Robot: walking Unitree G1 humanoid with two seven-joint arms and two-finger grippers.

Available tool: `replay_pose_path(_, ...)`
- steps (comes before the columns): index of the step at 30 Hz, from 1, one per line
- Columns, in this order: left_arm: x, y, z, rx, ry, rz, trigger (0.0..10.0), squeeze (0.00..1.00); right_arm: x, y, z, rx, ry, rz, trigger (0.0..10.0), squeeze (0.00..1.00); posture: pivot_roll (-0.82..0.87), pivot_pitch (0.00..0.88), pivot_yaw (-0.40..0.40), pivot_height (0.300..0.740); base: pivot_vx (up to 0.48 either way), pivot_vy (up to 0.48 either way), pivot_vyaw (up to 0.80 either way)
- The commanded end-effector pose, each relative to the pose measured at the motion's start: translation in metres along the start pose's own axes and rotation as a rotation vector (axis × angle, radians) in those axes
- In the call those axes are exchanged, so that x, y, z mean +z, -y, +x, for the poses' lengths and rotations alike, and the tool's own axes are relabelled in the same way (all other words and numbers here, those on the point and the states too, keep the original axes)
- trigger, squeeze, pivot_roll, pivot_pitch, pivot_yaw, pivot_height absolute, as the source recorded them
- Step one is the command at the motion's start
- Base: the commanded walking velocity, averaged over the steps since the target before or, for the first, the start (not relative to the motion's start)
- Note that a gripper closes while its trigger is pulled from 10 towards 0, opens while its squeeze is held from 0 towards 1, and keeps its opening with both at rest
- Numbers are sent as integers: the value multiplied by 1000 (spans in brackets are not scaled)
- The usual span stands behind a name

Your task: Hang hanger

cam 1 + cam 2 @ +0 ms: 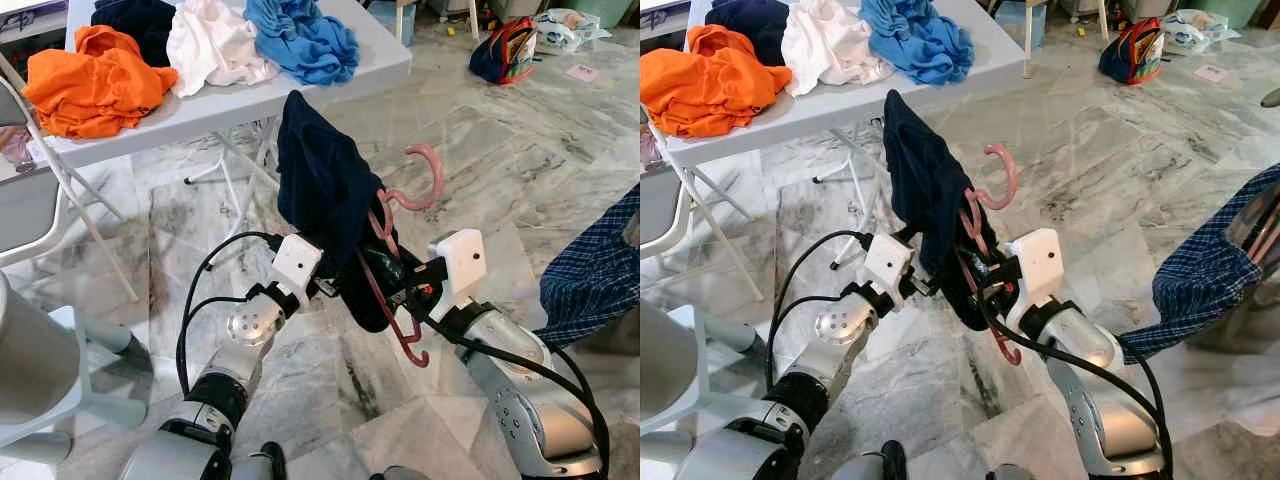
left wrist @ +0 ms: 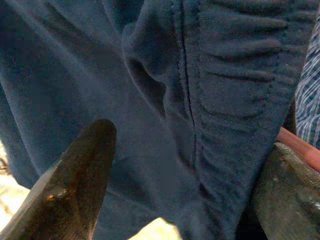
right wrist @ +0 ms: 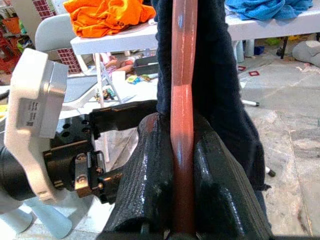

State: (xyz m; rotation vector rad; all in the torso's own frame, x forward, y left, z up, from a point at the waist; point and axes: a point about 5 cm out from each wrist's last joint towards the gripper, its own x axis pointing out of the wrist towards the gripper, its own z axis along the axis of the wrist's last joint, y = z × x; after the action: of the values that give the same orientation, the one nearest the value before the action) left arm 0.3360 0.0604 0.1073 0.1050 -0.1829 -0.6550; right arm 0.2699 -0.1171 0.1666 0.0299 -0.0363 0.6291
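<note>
Left eye view: we hold a pink plastic hanger [image 1: 405, 245] at frame centre, hook toward the upper right, with a dark navy garment [image 1: 322, 190] draped over it. Our right gripper [image 1: 400, 285] meets the hanger from the lower right; our left gripper [image 1: 325, 290] reaches into the cloth from the lower left. A white folding table [image 1: 330, 85] across the top carries orange [image 1: 90, 80], white [image 1: 215, 45] and blue [image 1: 300, 40] clothes. A blue plaid cloth [image 1: 595, 270] sits at the right edge, over a marble floor [image 1: 500, 160].

Right eye view: same layout.

Left wrist view: navy fabric lies between two fingers [image 2: 75, 180] set apart; we cannot tell if they pinch it.

Right wrist view: fingers [image 3: 150, 185] pressed together on the hanger bar.
</note>
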Motion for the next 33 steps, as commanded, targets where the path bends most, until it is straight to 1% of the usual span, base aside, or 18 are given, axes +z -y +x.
replay_pose_path(1,19,-4,10,-3,90,5,0,0,-5,-8,1,49,-33,0,10000,0,-135,205,37,740,0,0,0)
replay_pose_path(7,21,2,10,-54,114,-14,0,0,-10,-4,1,9,-49,-9,10000,0,-136,201,46,740,0,0,0)
replay_pose_path(9,19,2,9,-51,111,-14,0,0,-11,-5,1,10,-49,-6,10000,0,-135,201,46,740,0,0,0)
replay_pose_path(12,20,-3,8,-20,119,-5,0,0,-14,-6,1,1,-63,-18,10000,0,-132,200,47,740,0,0,0)
replay_pose_path(15,23,-6,7,-21,134,-2,0,0,-16,1,2,-51,-74,-25,10000,0,-129,200,48,740,0,0,0)
replay_pose_path(16,23,-7,6,-23,140,0,0,0,-18,6,2,-94,-84,-35,10000,0,-127,201,48,740,0,0,0)
replay_pose_path(20,22,-7,3,-30,142,1,0,0,-19,12,4,-133,-92,-40,10000,0,-124,201,48,740,0,0,0)
replay_pose_path(25,17,-4,-2,-47,125,-7,0,0,-19,12,7,-150,-88,-54,10000,0,-118,199,49,740,0,0,0)
replay_pose_path(27,16,-4,-2,-46,125,-8,0,0,-19,12,7,-151,-87,-57,10000,0,-117,199,49,740,0,0,0)
replay_pose_path(29,17,-4,-2,-53,119,9,0,0,-19,14,9,-183,-83,-84,10000,0,-114,200,49,740,0,0,0)
replay_pose_path(33,17,-3,-2,-67,116,14,0,0,-17,14,11,-189,-69,-78,10000,0,-114,200,50,740,0,0,0)
